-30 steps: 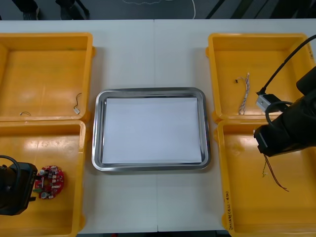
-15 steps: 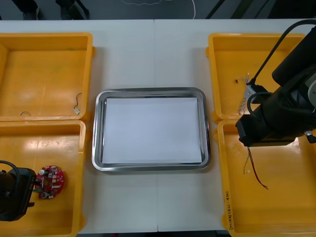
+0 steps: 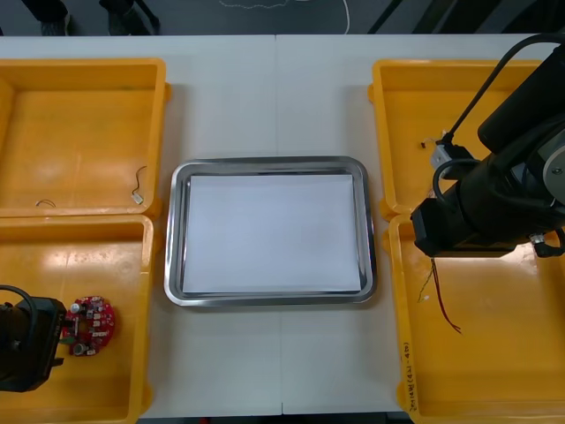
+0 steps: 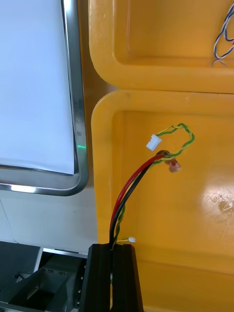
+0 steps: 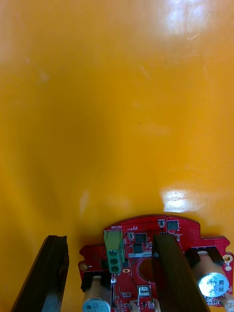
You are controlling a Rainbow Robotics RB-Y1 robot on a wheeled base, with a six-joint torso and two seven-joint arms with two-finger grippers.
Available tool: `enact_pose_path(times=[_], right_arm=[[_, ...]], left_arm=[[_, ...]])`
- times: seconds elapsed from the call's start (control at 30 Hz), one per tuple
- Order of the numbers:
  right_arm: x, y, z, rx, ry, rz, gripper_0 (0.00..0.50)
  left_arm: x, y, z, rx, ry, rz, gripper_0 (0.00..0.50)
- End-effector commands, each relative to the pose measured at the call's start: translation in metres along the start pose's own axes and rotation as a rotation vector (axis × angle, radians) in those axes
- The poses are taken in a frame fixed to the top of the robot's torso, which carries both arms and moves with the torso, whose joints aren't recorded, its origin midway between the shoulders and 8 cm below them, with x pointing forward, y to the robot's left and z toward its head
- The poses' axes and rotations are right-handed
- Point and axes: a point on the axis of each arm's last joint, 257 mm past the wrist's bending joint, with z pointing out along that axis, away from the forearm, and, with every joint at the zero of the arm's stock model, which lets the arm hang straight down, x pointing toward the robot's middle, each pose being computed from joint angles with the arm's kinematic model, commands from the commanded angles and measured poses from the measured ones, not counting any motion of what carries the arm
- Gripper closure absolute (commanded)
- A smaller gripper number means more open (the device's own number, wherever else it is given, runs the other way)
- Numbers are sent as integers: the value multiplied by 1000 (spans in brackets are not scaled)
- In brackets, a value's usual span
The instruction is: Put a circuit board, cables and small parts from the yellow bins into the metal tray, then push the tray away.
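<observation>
table [image 3: 265,97]: white-lined tray [image 3: 174,231]; circuit board [image 3: 88,323] in yellow bin [image 3: 101,265]

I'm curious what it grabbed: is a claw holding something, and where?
The right gripper pinches the cable by the end away from its white plug. The left gripper, open at the board, holds nothing.

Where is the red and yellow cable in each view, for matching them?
Front view: the red and yellow cable hangs from the right gripper over the near right yellow bin.
Right wrist view: the cable runs out from between the shut fingers, over that bin.
Left wrist view: faces the circuit board at the open left gripper instead.
Shared landmark: the metal tray's rim.
</observation>
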Motion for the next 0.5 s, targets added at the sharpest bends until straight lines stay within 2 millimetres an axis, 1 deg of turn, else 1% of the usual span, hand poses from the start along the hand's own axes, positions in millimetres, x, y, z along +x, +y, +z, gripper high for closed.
enact_pose_path(times=[0.03,0.2,0.5], right_arm=[[-9,13,-10,-4,-48,-34,500],[-12,13,-10,0,-63,-43,500],[-8,18,-12,-12,-58,-66,500]], left_arm=[[13,5,0,7,17,60,0],[12,4,0,10,21,64,0],[14,5,3,6,28,74,0]])
